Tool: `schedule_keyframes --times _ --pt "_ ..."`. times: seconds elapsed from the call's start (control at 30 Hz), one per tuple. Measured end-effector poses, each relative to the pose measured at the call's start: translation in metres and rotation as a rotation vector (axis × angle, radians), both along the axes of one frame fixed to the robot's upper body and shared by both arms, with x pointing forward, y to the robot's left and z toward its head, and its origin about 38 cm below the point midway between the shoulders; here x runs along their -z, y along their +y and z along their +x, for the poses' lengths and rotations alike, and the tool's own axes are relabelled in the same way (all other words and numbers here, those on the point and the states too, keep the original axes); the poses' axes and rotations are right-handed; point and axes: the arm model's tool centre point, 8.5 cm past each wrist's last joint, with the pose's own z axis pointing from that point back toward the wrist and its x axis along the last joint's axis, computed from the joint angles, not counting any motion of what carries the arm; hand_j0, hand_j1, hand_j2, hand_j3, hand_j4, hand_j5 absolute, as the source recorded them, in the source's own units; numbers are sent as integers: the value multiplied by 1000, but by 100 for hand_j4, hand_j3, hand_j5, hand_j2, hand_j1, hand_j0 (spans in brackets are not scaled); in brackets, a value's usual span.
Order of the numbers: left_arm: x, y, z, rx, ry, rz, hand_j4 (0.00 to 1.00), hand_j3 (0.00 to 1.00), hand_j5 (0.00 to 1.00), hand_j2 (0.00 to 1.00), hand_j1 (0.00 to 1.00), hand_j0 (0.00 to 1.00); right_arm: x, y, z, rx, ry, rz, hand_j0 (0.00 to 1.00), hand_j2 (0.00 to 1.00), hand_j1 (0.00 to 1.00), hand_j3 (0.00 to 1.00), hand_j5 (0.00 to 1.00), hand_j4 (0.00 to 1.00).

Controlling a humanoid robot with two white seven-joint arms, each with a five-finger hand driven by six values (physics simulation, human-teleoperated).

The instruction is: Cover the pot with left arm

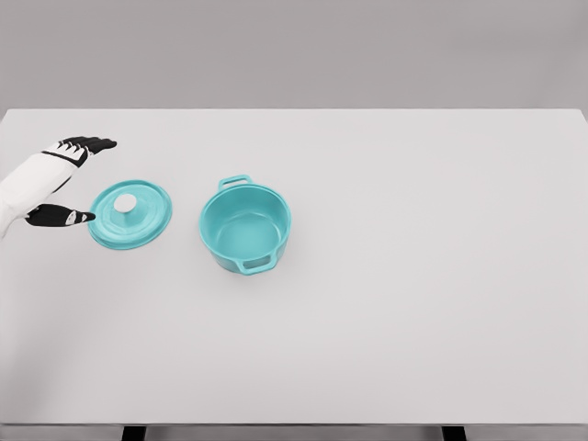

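bench (413,303): broad, flat, pale grey-white top, filling most of the head view. far edge runs straight across the upper part of the view; near edge runs along the bottom. surface plain and matte, evenly lit, no markings or seams seen. right side of the top bare.

bench supports (134,433): two short dark pieces showing just under the near edge, one toward the left, one toward the right. shape not resolvable.

back wall (294,50): uniform mid grey, featureless, beyond the far edge of the bench. a thin darker strip shows under the near edge.
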Motion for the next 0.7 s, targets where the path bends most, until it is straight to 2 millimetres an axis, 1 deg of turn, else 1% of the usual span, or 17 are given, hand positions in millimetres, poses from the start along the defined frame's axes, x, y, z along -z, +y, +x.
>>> schedule_keyframes --times 0.2,0.3,0.4,0.5,0.53,0.57,0.63,0.7 --pt "1 1 0 -2 5 -4 100 100 100 100 100 100 0 0 0 0 0 0 100 100 100 100 100 100" --pt "-1 3 4 -10 1 -14 100 100 100 100 100 100 0 0 -1 0 2 0 100 100 100 100 100 100" --pt "2 6 4 -19 10 -49 100 100 100 100 100 100 0 0 -1 0 2 0 100 100 100 100 100 100" --pt "-3 8 5 -18 2 -121 99 99 99 99 99 99 0 0 -1 0 2 0 100 100 100 100 100 100" --pt "-5 8 5 -16 0 -138 97 97 97 97 97 97 0 0 -1 0 2 0 100 100 100 100 100 100" --pt "-9 8 6 -11 -5 -157 91 91 91 91 91 91 0 0 0 0 0 0 100 100 100 100 100 100" --pt "-18 8 10 4 -11 -194 91 91 91 91 91 91 0 0 -1 0 2 0 100 100 100 100 100 100" --pt "-19 1 13 42 11 -231 91 91 91 91 91 91 0 0 -1 0 2 0 100 100 100 100 100 100"
